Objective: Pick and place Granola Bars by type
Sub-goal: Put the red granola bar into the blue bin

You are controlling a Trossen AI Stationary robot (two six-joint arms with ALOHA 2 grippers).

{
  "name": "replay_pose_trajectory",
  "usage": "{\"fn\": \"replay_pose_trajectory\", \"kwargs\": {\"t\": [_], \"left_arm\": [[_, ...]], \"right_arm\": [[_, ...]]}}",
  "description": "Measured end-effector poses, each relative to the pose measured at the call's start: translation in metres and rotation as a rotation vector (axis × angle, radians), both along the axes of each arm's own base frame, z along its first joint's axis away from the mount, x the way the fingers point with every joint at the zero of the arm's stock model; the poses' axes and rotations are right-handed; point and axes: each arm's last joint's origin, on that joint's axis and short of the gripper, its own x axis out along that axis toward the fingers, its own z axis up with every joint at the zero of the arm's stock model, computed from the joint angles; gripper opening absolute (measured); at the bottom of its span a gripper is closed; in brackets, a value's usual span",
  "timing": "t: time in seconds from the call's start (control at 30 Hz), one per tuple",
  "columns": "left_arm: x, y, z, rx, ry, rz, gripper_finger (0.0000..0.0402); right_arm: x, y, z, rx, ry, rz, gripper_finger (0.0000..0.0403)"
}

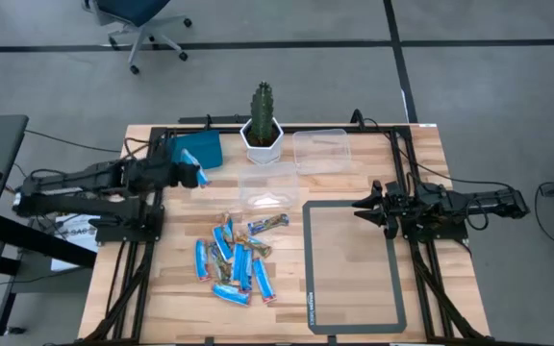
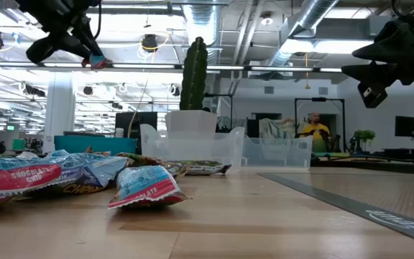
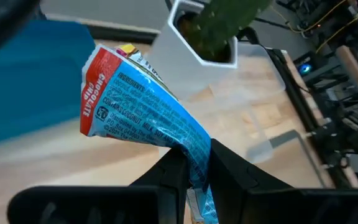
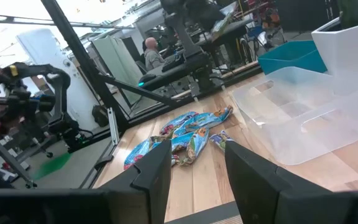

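Overhead, the left gripper (image 1: 196, 177) sits at the far left of the table (image 1: 354, 322), clamped on a light blue granola bar (image 1: 201, 179) just at the near edge of the blue tray (image 1: 198, 149). A loose heap of Granola Bars (image 1: 234, 258) lies on the wood nearer the middle, left of the dark-framed mat (image 1: 354, 267). Two clear containers (image 1: 319, 150) stand near the white pot with the cactus (image 1: 262, 123) at the far side. The right gripper (image 1: 369, 206) hovers over the right edge of the mat's far end, its fingers parted and empty. From table height, the left gripper (image 2: 92, 52) hangs high at upper left with the bar's (image 2: 96, 61) red-edged end showing below it, well above the heap (image 2: 70, 176) on the table; the right gripper (image 2: 369, 68) hangs at upper right, and a person (image 2: 313, 129) sits far back in the room. Through the left wrist camera, the two dark fingers (image 3: 173, 171) pinch the bar's (image 3: 142, 109) wrapper at one end, its red "chocolate chip" end free, with the tray (image 3: 30, 81) and the pot (image 3: 207, 37) beyond. Through the right wrist camera, the fingers (image 4: 154, 165) stand apart with nothing between them, the heap (image 4: 182, 137) and a clear container (image 4: 303, 115) beyond.
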Motion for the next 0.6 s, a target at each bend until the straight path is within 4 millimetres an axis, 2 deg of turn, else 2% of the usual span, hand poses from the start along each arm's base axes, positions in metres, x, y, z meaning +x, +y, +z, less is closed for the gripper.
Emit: {"fn": "replay_pose_trajectory", "kwargs": {"t": [0.3,0.6], "left_arm": [[0.004,0.036,0.001,0.03,0.058,-0.099,0.0047],[0.015,0.082,0.006,0.053,0.278,-0.129,0.0033]], "right_arm": [[0.0,0.0,0.0,0.0,0.0,0.0,0.0144],[0.0,0.0,0.0,0.0,0.0,0.0,0.0143]]}}
